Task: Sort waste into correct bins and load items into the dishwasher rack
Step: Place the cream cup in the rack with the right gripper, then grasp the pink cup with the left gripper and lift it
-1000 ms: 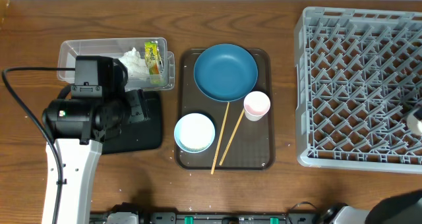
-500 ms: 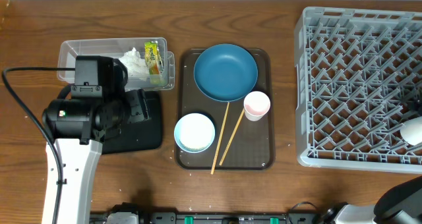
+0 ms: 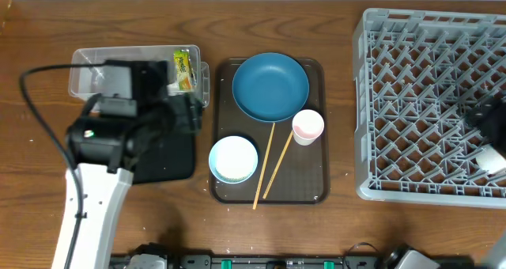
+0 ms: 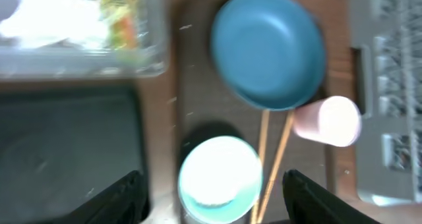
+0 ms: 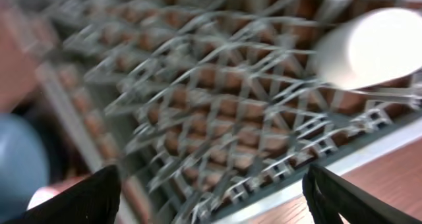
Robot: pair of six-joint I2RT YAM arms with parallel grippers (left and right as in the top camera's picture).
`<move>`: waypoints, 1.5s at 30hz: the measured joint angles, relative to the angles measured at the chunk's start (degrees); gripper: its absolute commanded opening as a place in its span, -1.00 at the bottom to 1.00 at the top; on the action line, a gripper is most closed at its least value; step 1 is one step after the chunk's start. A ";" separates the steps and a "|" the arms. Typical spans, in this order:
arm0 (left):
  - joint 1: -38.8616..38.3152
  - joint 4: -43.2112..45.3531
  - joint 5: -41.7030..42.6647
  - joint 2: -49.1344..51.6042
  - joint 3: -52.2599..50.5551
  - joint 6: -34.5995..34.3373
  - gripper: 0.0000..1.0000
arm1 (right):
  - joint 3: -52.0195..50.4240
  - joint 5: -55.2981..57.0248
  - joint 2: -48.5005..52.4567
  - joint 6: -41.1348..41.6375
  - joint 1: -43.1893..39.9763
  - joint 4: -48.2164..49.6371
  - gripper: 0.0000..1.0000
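The blue plate (image 3: 270,85), pink cup (image 3: 307,126), white bowl (image 3: 234,158) and two chopsticks (image 3: 269,164) lie on the brown serving tray (image 3: 316,186). My left gripper (image 3: 180,115) is open and empty, between the clear tub (image 3: 83,71) and the black tray (image 3: 170,162). In the left wrist view the bowl (image 4: 221,178) sits between its open fingers (image 4: 125,197). The snack wrapper (image 3: 183,70) and napkin (image 4: 59,20) are in the tub. My right gripper (image 3: 484,117) is open and empty over the grey rack (image 3: 411,103). The pale cup (image 3: 492,158) lies in the rack, apart from it.
The rack's near rim (image 5: 369,151) runs below the right gripper (image 5: 211,204), with bare table beyond it. The left arm's cable loops over the table at the left (image 3: 32,95). I cannot make out any rice grains.
My left arm has swung up and right, off the black tray toward the brown tray. My right gripper has come into view over the rack, and the pale cup has slid slightly down.
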 measured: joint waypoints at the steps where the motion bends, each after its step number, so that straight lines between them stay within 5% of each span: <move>1: -1.68 1.44 0.31 0.74 0.00 0.00 0.40 | 0.04 -0.46 -1.42 -0.33 1.99 -0.90 0.74; 10: -16.57 13.53 1.68 14.99 0.00 0.00 0.40 | 0.28 1.51 -4.11 -2.08 15.32 -7.41 0.74; 20: -25.68 22.34 1.70 32.94 0.00 -0.13 0.36 | 0.28 3.91 -4.07 -2.51 16.52 -7.93 0.75; 24: -26.32 23.23 1.70 37.40 0.00 -1.33 -0.07 | 0.26 4.11 -4.07 -2.64 16.52 -7.98 0.76; 29: -26.32 22.97 2.38 38.42 0.00 -2.75 -0.88 | 0.28 4.26 -4.07 -2.67 16.52 -8.02 0.76; 33: -26.08 21.42 4.09 38.03 0.00 -3.30 -0.88 | 0.28 4.33 -4.07 -2.67 16.52 -8.07 0.77; 39: -21.66 19.26 13.20 32.85 0.00 -4.92 -0.88 | 0.28 4.57 -4.07 -2.97 16.52 -8.09 0.82; 45: -11.91 22.34 35.39 25.51 0.00 -6.23 -0.88 | 0.26 -9.18 -4.04 -14.56 16.52 -7.82 0.83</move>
